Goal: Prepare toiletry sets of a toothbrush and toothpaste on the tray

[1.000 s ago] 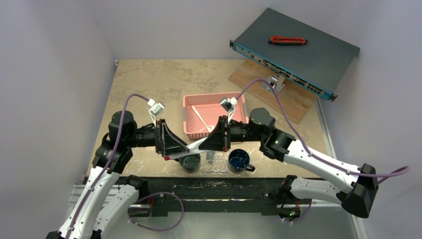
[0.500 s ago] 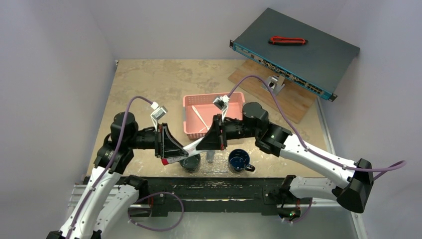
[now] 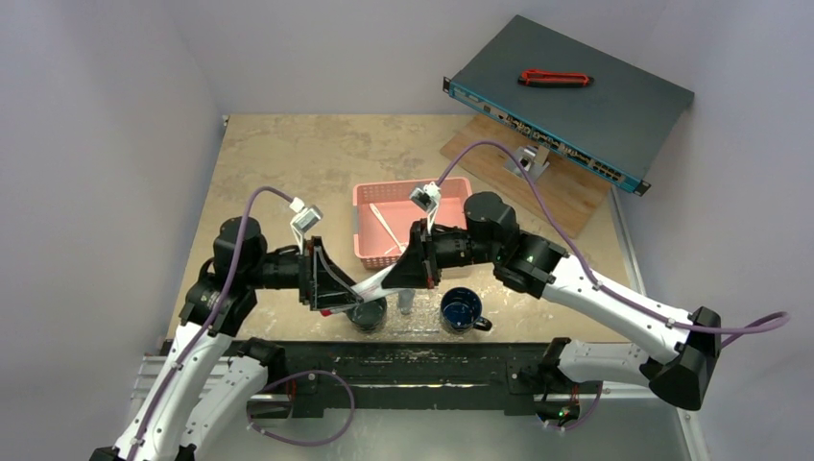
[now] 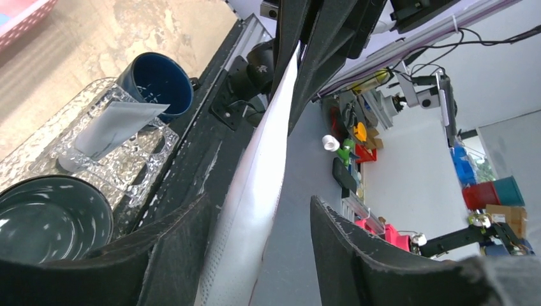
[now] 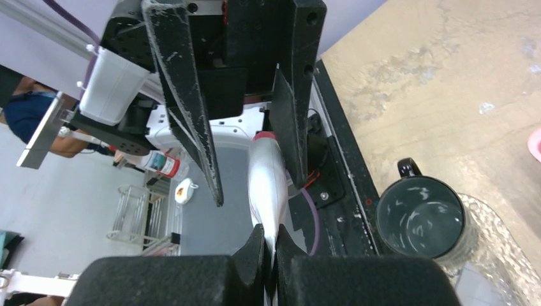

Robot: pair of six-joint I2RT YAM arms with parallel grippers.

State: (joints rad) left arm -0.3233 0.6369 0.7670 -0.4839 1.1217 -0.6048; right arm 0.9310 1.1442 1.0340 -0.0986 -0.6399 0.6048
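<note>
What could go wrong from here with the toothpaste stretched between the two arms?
The right end effector pinches only the flat tail of the toothpaste, while the left end effector has its fingers apart around the cap end; released too early, it could fall by the grey mug. The toothpaste looks soft; a left squeeze might bend it.

The tray (image 3: 422,323) sits at the near edge of the surface (image 3: 288,163). On it stand the left mug (image 3: 370,314) and the right mug (image 3: 461,308), with a toothpaste (image 3: 406,302) between them. Behind the tray is a basket (image 3: 357,226), and a toothbrush (image 3: 386,227) lies in it.
</note>
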